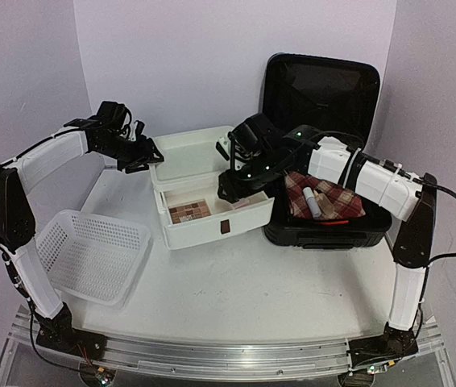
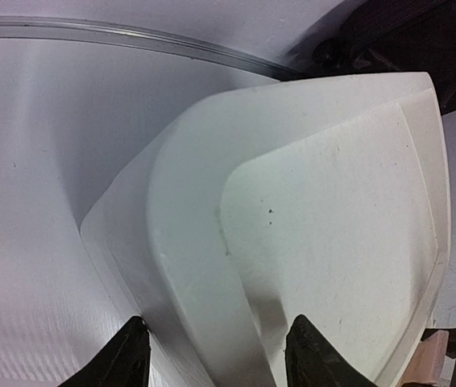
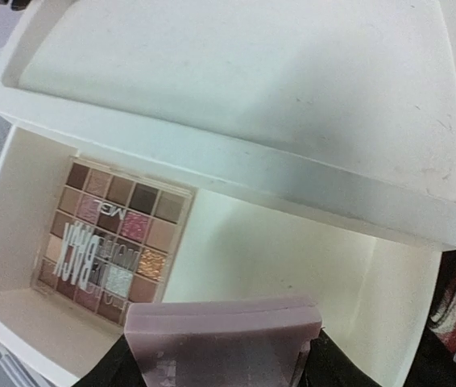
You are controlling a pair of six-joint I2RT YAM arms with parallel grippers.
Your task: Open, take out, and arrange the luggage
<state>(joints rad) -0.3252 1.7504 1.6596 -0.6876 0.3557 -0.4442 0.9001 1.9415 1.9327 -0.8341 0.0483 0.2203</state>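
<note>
- The luggage (image 1: pixel 322 90) stands open at 2 o'clock on the tabletop (image 1: pixel 252 282), lid upright.
- The right gripper (image 3: pixel 221 359) grasps a mauve case (image 3: pixel 224 322) above the open drawer (image 3: pixel 292 266).
- The left gripper (image 2: pixel 216 347) straddles the white box (image 2: pixel 333 218) corner; whether it grasps cannot be told.

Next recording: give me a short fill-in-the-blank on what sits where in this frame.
The right pincer holds a flat mauve case above the open ____.
Inside it lies an eyeshadow ____.
The plaid cloth and white tube lie inside the ____.
Missing words: drawer; palette; luggage.
</note>
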